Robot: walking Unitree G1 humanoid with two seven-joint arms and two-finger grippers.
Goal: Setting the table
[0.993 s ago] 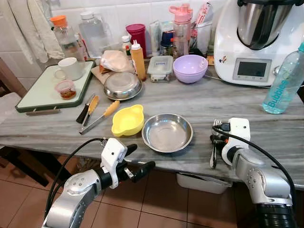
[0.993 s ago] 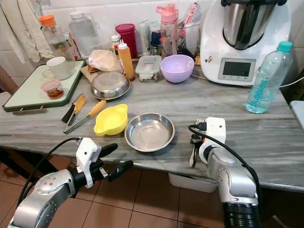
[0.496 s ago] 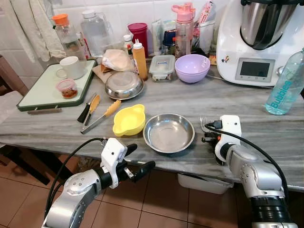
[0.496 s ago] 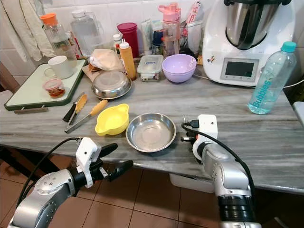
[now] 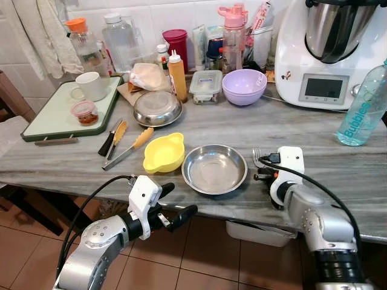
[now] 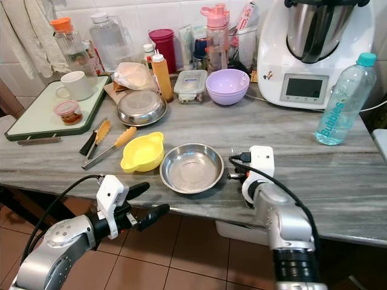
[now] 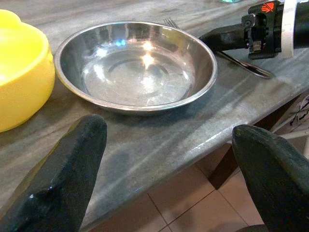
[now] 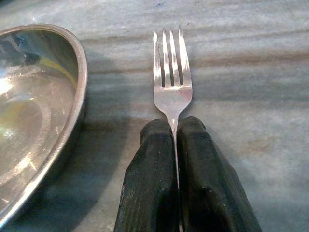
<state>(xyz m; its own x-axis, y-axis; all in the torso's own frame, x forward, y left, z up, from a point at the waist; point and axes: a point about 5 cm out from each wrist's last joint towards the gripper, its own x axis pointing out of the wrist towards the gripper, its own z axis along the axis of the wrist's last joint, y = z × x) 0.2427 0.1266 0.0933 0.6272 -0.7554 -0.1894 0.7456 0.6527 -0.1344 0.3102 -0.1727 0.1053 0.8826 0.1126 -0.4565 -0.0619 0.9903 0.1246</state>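
On the grey marble worktop (image 5: pixel 338 163) we see our right end effector (image 8: pixel 175 133) clamped tight on the neck of a fork (image 8: pixel 171 72), its two black fingers (image 8: pixel 149 183) pressed together with the tines sticking out ahead. The fork lies low over the worktop just beside the steel bowl (image 5: pixel 214 169), at about 3 o'clock from it. A yellow bowl (image 5: pixel 163 152) touches or nearly touches the steel bowl at 9 o'clock. Our left end effector (image 5: pixel 172 205) hangs off the worktop's near edge, below the yellow bowl, with its fingers spread wide and gripping nothing. At 12 o'clock from the steel bowl, well apart, stands a purple bowl (image 5: pixel 244 86).
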